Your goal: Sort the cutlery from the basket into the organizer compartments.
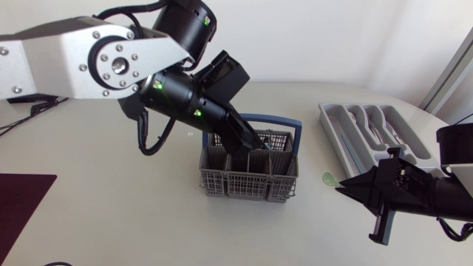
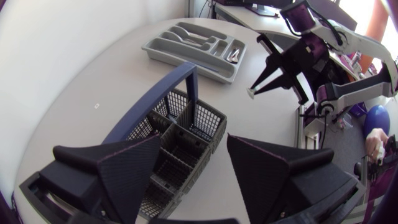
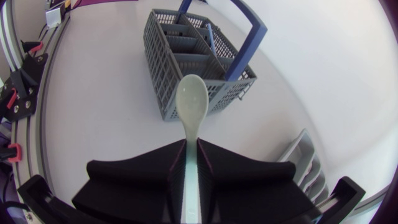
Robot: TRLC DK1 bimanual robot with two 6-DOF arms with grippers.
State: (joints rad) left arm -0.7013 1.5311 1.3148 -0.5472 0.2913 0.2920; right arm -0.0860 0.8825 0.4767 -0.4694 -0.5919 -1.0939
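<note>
The grey wire basket (image 1: 251, 174) with a blue handle stands mid-table. My left gripper (image 1: 253, 143) dips into the basket's back half. In the left wrist view this gripper (image 2: 193, 165) is open, its fingers wide apart over the basket (image 2: 186, 134), with nothing between them. To the basket's right, low over the table, my right gripper (image 1: 353, 186) is shut on a pale green spoon (image 1: 329, 178). In the right wrist view the spoon (image 3: 191, 102) sticks out ahead of the gripper (image 3: 191, 155), its bowl toward the basket (image 3: 180, 59). The grey organizer (image 1: 334, 127) sits at the back right.
The organizer (image 2: 166, 53) holds several pieces of cutlery in its long compartments. A dark maroon mat (image 1: 21, 201) lies at the table's front left. My right arm's body stands close beside the organizer's front end.
</note>
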